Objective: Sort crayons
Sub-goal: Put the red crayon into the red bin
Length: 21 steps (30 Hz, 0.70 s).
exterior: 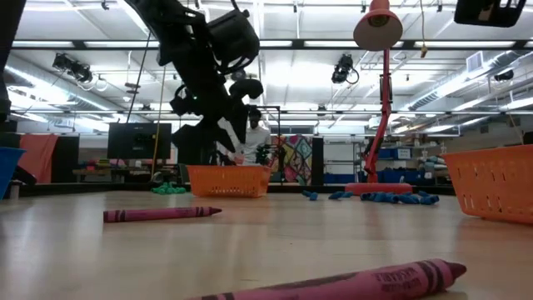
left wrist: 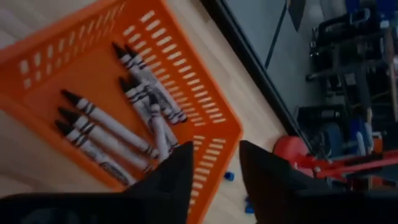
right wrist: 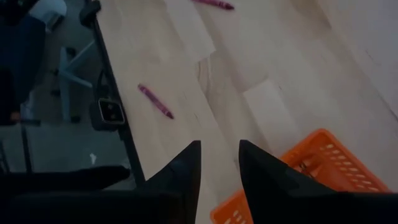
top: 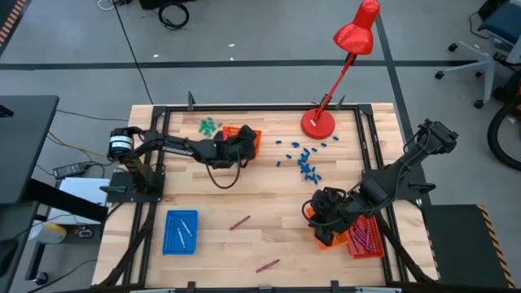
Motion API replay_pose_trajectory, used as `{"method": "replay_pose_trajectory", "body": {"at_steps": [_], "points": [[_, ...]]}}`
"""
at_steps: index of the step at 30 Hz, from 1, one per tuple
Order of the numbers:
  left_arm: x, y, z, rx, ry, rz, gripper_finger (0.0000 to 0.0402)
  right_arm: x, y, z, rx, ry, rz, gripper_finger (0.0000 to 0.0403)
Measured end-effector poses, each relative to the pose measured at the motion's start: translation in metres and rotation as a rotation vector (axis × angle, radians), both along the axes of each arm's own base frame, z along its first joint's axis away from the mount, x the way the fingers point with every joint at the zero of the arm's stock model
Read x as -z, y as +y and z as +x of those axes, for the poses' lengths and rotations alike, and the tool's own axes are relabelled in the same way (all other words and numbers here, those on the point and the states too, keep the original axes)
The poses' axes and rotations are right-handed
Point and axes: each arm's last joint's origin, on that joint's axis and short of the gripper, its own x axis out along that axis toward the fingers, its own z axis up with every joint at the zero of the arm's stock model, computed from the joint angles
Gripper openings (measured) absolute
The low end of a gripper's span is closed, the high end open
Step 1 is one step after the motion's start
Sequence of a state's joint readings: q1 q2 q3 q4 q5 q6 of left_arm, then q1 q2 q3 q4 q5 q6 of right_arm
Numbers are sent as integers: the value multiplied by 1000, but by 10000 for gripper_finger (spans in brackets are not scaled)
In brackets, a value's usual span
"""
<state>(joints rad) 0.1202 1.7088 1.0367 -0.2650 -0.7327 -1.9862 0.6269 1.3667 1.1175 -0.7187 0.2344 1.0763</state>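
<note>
hovering over orange tray [left wrist: 211,124], fingers [left wrist: 177,180] apparently parted

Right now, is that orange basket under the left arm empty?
No. The orange basket holds several grey-white crayons lying on its floor.

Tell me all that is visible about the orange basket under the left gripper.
The orange basket looks like plastic, with a solid floor and slotted walls. It stands upright on the wooden table toward the far edge, near the green pieces. About eight grey-white crayons with dark tips lie flat inside, roughly parallel, some touching. The left gripper hangs above one corner, jaws open and empty, not touching the basket. Small blue pieces lie on the table beside it.
</note>
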Motion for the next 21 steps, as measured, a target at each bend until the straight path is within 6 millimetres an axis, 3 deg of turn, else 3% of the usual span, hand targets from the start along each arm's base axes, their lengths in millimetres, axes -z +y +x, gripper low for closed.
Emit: {"method": "replay_pose_trajectory", "body": {"at_steps": [4,10,16,21], "points": [[-4,-1,3,65,36,53,182,0,1,-1,-45,-4,-25,113],[-22,-23,9,431,278,262,201,-1,2,0,-166,-23,-68,113],[-39,-65,5,900,498,463,193,3,6,13,-241,-91,-117,113],[-46,-111,-4,1270,535,559,192,23,24,38,-346,-156,-107,113]]}}
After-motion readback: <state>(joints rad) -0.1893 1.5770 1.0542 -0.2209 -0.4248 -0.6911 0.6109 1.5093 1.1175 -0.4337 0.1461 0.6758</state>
